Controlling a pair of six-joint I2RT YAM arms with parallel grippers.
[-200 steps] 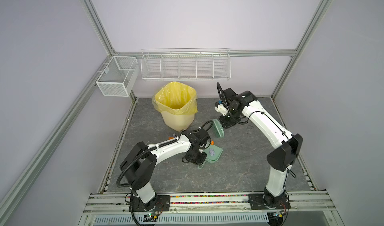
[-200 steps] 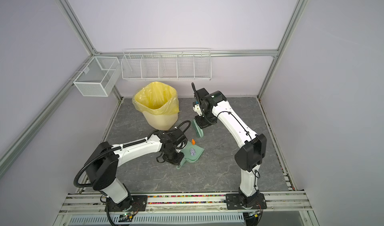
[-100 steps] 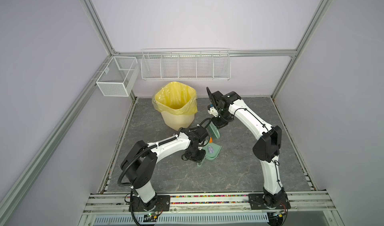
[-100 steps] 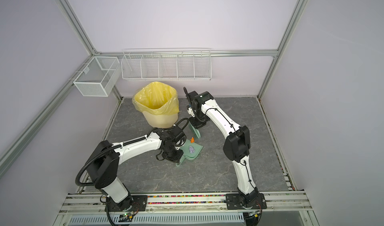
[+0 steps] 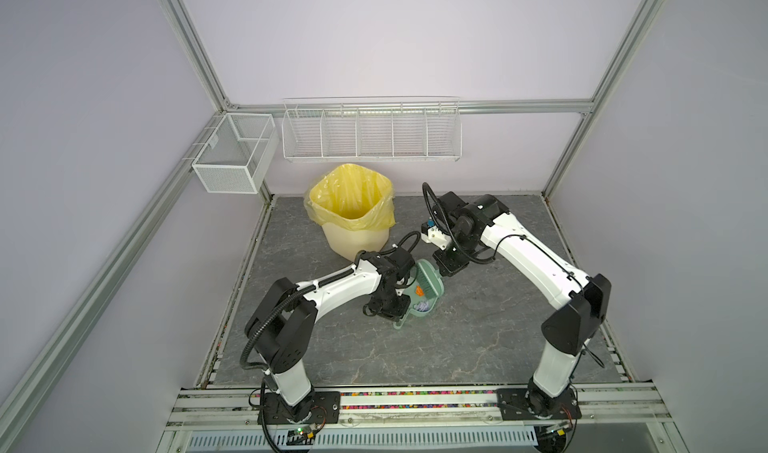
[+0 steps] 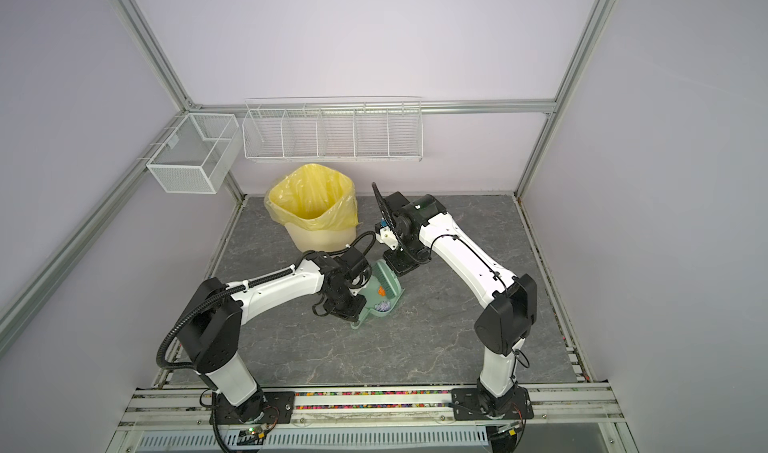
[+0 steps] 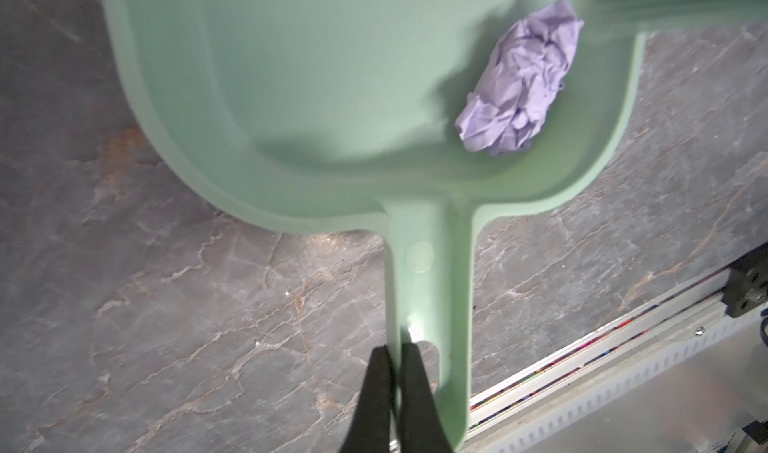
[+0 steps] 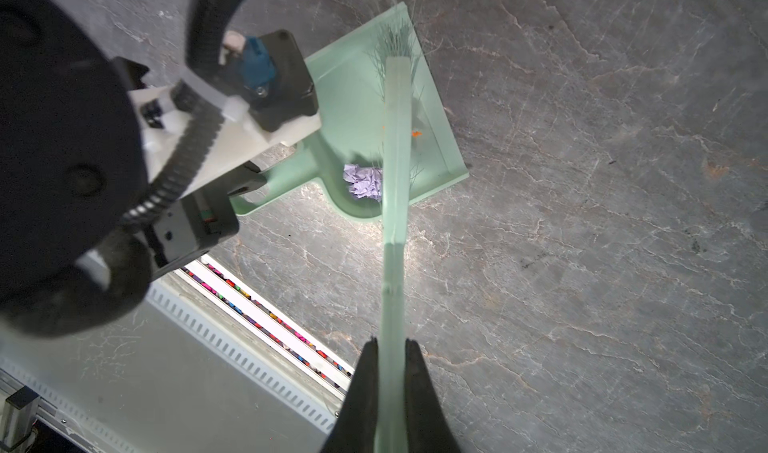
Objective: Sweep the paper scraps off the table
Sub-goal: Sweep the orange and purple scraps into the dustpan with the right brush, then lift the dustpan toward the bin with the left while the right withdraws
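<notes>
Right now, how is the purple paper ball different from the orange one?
The purple scrap is pale lavender; the orange scrap is bright. The purple scrap sits deep by the handle end; the orange scrap lies nearer the open lip. Both lie inside the dustpan.

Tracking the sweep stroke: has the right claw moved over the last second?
Yes: in a top view the right claw sits lower, farther from the wire rack, nearer the dustpan.

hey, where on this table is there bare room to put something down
Bare table spans the front, between the arm bases and the dustpan, plus the back right corner. Crowded: around the bin, dustpan and brush.
</notes>
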